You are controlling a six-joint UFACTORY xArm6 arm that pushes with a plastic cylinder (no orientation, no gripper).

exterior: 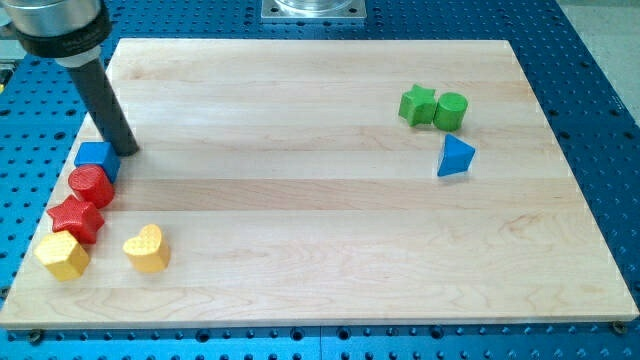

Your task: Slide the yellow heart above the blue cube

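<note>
My tip (128, 150), a bare rod with no claw to open or shut, sits just right of the blue cube (97, 157), yellow heart (146, 248) well below it, so a careless sweep could knock the red cylinder (91, 186).

At my frame's upper right: green star (417, 104) touching green cylinder (451, 110), blue triangle (455, 157) below. Lower left: red cylinder (91, 186), red star (76, 218), yellow hexagon (63, 256).

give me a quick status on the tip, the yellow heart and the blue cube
My tip at the blue cube's upper right edge. Yellow heart lower down, near the view's bottom left, not yet above the cube. Red cylinder and red star between them.
</note>
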